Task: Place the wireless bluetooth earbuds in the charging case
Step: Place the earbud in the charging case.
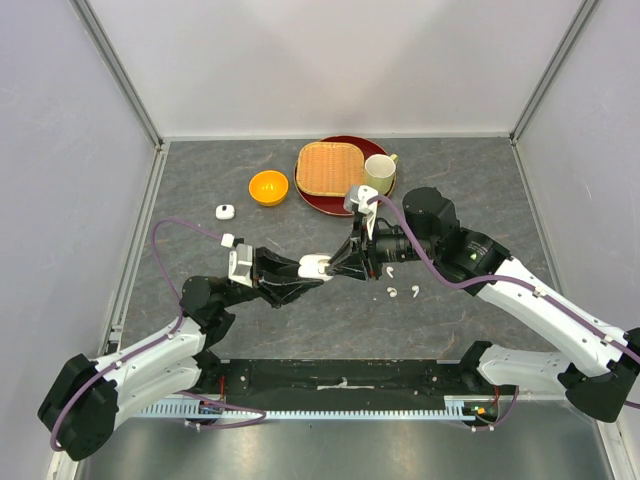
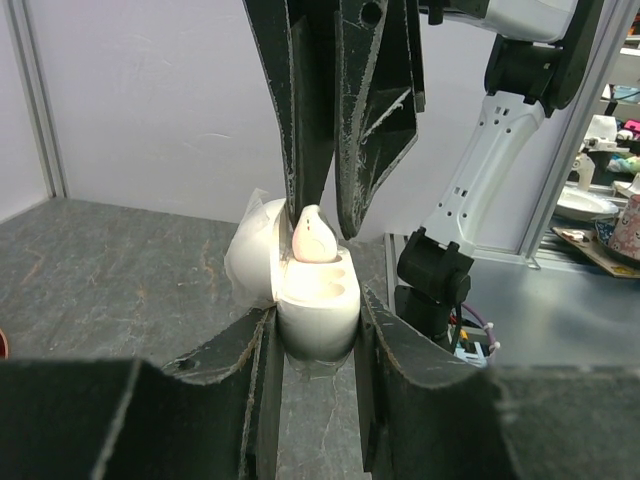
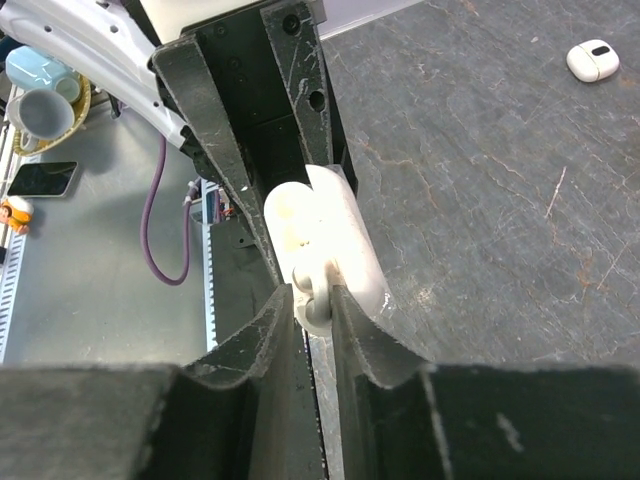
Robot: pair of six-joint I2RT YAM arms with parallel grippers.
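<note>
My left gripper [image 1: 306,268] is shut on the open white charging case [image 1: 315,264], holding it above the table. In the left wrist view [image 2: 318,322] the case [image 2: 320,300] sits between the fingers with its lid [image 2: 248,258] swung back to the left. My right gripper [image 1: 338,266] is shut on one white earbud [image 2: 313,236] and holds it from the right side, its stem down in a slot of the case. The right wrist view [image 3: 313,300] shows that earbud [image 3: 316,303] pinched against the case [image 3: 335,230]. Three more earbuds [image 1: 393,293] lie on the table under the right arm.
A second, closed white case [image 1: 225,211] lies at the left, also in the right wrist view [image 3: 592,60]. An orange bowl [image 1: 268,187], a wicker basket [image 1: 330,168] on a red plate [image 1: 385,200] and a cup [image 1: 379,173] stand at the back.
</note>
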